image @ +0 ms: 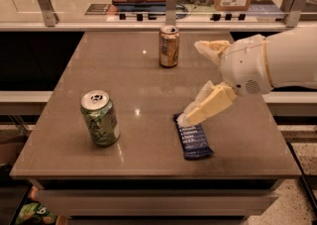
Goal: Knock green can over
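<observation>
Standing upright nr the front-left edge of the worktop (74, 70), the green can (100, 118) has bare surface btwn it and the end effector (191, 82), fingers spread wide, lower tip by the blue wrapper (194, 142), right side.

Grey table (74, 70): the green can (100, 118) stands upright near the front left. A tan-and-brown can (169, 46) stands upright at the far centre. A dark blue snack bar wrapper (193, 137) lies flat right of centre. The gripper (190, 83) enters from the right, above the table, fingers (210, 105) spread wide. The lower fingertip is at the wrapper's far end, well apart from the green can.
</observation>
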